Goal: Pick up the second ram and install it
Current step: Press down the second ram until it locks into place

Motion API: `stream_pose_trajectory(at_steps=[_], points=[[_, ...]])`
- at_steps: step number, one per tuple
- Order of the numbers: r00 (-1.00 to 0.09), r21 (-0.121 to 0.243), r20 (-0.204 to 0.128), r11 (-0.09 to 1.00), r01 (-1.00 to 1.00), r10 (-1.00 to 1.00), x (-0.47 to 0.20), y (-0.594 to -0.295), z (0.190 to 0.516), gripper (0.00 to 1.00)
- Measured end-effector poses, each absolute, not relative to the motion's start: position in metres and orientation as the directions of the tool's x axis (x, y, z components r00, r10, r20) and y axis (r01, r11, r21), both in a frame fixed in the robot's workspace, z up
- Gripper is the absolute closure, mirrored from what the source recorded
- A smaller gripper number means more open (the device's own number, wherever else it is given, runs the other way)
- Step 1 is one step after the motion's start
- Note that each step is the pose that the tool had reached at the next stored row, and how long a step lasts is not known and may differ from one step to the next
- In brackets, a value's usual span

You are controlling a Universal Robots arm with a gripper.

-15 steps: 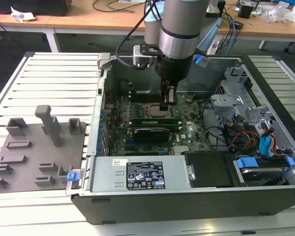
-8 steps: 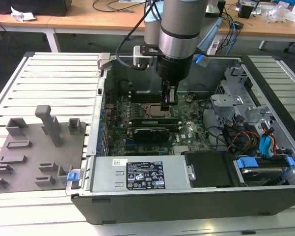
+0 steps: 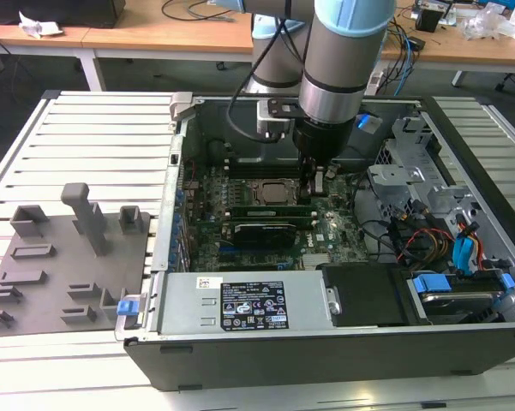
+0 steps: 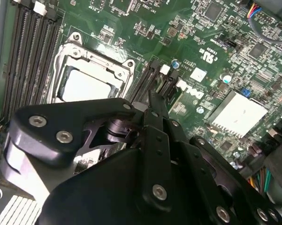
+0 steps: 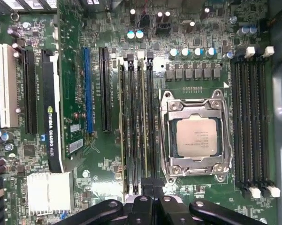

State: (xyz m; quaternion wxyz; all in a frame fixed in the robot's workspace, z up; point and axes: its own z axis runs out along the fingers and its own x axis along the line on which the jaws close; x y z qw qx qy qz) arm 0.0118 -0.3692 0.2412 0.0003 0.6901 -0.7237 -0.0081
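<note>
- Black gripper point(image 5: 148, 194) linkages were seen nearest the lens in both wrist views, the fingertips brought close together over the end of a bank of memory slots point(image 5: 136, 122) beside the CPU socket point(image 5: 195, 136).
- Whether the jaws were clamped on anything or merely closed could not be told.
- Beyond the fingertips, in the first wrist view, the second ram point(image 5: 142, 126) was seen as a thin green edge standing in that bank, running away from the gripper toward the white-tipped clips.
- Beyond the socket, a second bank of black slots point(image 5: 250, 119) with white end clips was shown.
- On the far side of the first bank, a black-shrouded card point(image 5: 52, 112) and a finned heatsink point(image 5: 49, 192) were visible on the green motherboard point(image 5: 187, 35).
- In the exterior view, the arm point(image 3: 343, 60) was seen reaching down into an open computer case point(image 3: 283, 360), which lay on a slatted metal table point(image 3: 94, 145).
- A grey fixture plate point(image 3: 60, 265) with upright blocks was placed on the table at the exterior view's left of the case.
- Behind the table, wooden desks point(image 3: 154, 38) carrying cables were seen across the room.
</note>
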Motion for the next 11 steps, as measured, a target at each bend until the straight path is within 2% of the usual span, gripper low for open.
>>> stream_pose_trajectory(at_steps=[6, 11], points=[[-0.047, 0.012, -0.010, 0.047, -0.999, -0.999, 0.0119, -0.3702, 0.2285, 0.89], [-0.047, 0.007, -0.011, 0.047, -0.999, -0.999, 0.0095, -0.3703, 0.2357, 0.89]])
